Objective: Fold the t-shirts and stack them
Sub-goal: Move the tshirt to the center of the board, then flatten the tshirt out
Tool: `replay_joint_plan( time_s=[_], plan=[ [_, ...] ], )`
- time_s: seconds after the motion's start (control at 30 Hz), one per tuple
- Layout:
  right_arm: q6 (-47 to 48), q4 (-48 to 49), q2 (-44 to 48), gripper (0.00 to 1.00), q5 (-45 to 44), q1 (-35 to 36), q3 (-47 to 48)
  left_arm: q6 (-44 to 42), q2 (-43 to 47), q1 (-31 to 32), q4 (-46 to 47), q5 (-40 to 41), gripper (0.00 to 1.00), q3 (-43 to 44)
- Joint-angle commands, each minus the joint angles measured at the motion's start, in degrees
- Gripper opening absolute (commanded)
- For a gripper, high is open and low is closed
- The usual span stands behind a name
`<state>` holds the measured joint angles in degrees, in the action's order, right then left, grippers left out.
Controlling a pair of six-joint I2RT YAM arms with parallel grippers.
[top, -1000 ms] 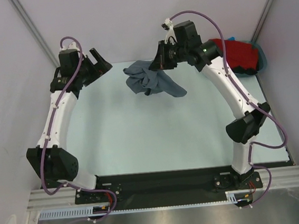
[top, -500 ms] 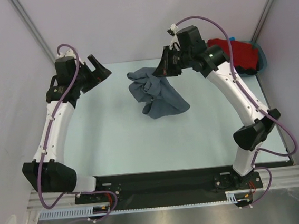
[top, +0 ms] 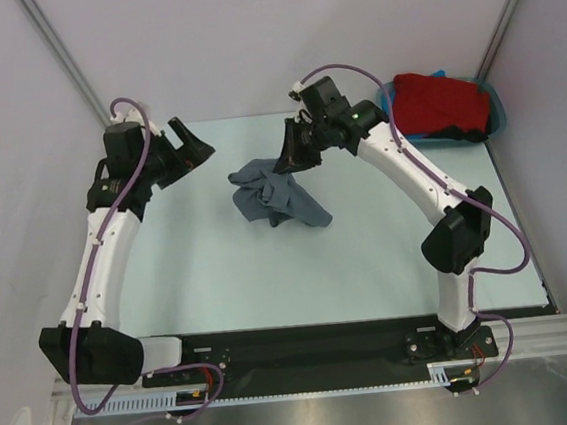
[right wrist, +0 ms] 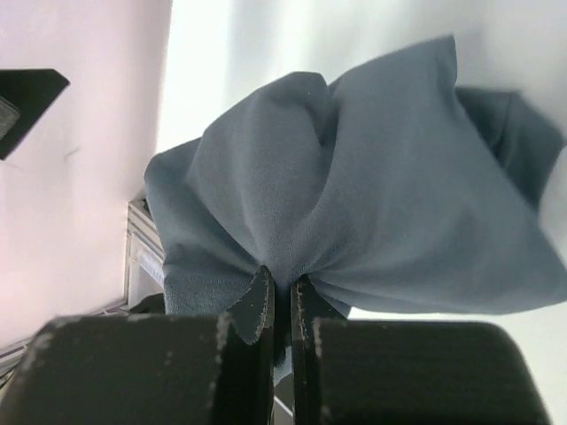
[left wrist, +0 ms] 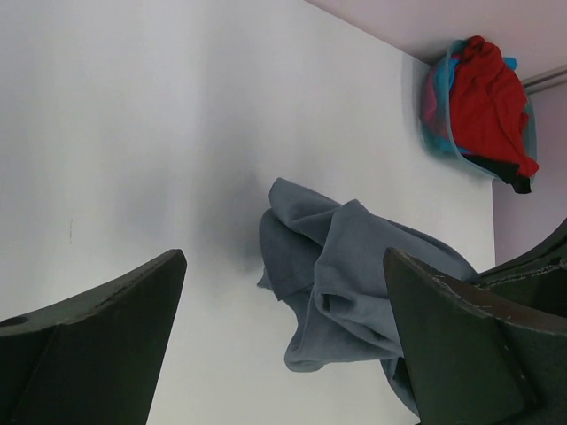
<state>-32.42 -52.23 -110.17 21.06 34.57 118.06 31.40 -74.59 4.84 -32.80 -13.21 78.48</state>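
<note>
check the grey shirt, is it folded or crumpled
Crumpled. The grey shirt hangs in a loose wrinkled bunch, gathered to a point where the right fingers pinch it. No flat, squared layers show.

A teal plastic tub (top: 498, 109) sits at the pale table's (top: 219, 269) far right corner.

High rear overview, close wrist views, grey t-shirt (top: 274, 201) in all.
</note>
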Motion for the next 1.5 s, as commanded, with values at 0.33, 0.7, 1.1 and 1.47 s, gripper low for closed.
replay_joint_plan(
  time_s=[0.33, 0.7, 1.1, 1.47],
  plan=[
    [4.8, 3.1, -9.7, 0.00, 2.9, -3.4, 15.8, -0.6, 2.6, -0.3, 6.6, -9.2, 1.00, -4.8],
    [3.6, 7.8, -9.3, 0.00, 9.5, -8.6, 17.2, 6.9, 2.7, 0.9, 25.4, -21.3, 1.00, -18.4],
    [3.3, 8.3, -4.2, 0.00, 12.4, -8.6, 13.3, 14.7, -10.6, 6.1, 51.3, -26.7, 1.00, -20.0],
    [3.4, 8.8, -2.1, 0.00, 11.7, -8.6, 11.8, 8.9, -7.9, 6.2, 42.5, -20.8, 0.89, -17.8]
  ],
)
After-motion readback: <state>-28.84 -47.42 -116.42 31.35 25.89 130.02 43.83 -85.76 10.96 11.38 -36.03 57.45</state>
